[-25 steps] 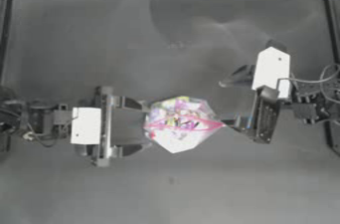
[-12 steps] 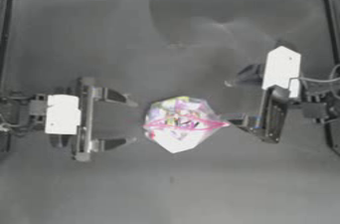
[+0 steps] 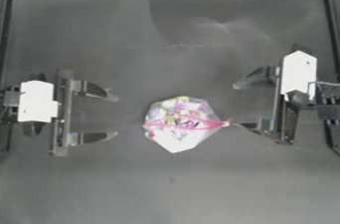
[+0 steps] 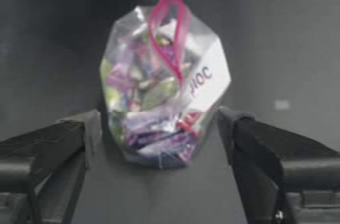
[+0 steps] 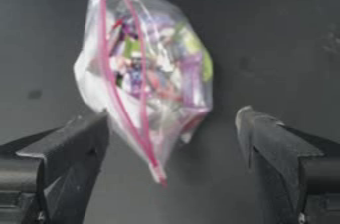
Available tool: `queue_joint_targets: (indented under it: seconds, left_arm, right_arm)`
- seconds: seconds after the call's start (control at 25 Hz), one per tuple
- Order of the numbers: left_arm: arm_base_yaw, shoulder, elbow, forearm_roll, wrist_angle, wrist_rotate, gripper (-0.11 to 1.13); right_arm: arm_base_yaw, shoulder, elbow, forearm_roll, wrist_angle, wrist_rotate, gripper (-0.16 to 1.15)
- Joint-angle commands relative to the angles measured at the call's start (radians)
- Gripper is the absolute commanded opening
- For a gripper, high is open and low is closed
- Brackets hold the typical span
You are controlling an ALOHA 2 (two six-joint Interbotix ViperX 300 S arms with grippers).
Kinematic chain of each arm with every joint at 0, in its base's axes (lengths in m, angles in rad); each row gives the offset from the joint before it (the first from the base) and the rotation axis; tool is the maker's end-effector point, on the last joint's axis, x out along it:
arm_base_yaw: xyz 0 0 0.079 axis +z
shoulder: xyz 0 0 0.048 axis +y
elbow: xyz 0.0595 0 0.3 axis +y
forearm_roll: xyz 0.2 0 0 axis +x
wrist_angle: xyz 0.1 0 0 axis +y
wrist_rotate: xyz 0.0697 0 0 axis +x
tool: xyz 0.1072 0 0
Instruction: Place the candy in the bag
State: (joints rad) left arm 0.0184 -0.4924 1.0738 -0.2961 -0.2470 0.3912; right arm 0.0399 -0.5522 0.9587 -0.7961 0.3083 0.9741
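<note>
Crinkly clear plastic bag [image 3: 179, 123] with a pink strip rests mid-table between both claws, each spread apart and empty: left claw [image 3: 110, 116], right claw [image 3: 240, 106]. Candy visible inside the bag.

left gripper [image 3: 110, 115] — dark jaws, white wrist block | right gripper [image 3: 242, 105] — same, dark cables behind

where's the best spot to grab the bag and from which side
Probably the pink strip corner of the bag, the tip that points toward the right end effector. It is thin, flat and juts clear of the bulging contents, so jaws could pinch it from the right side. That end effector's jaws are open beside it. The left end effector is open too, farther off.
</note>
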Motion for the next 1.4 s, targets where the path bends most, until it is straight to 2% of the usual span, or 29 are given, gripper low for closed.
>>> queue_joint_targets:
  seconds: [0.04, 0.52, 1.04, 1.4]
  left_arm:
    - [0.008, -0.067, 0.006, -0.003, 0.021, 0.0, 0.98]
    - [0.025, -0.202, 0.063, -0.005, 0.074, 0.0, 0.98]
    - [0.048, -0.264, 0.095, -0.011, 0.103, -0.002, 0.98]
    - [0.051, -0.351, 0.115, -0.014, 0.14, -0.002, 0.98]
  right_arm:
    - [0.002, -0.031, 0.002, -0.008, -0.005, 0.0, 1.01]
    - [0.005, -0.083, 0.035, -0.014, -0.002, -0.002, 1.01]
    - [0.003, -0.138, 0.06, -0.011, 0.002, -0.002, 1.01]
    - [0.003, -0.169, 0.077, -0.014, 0.002, -0.003, 1.01]
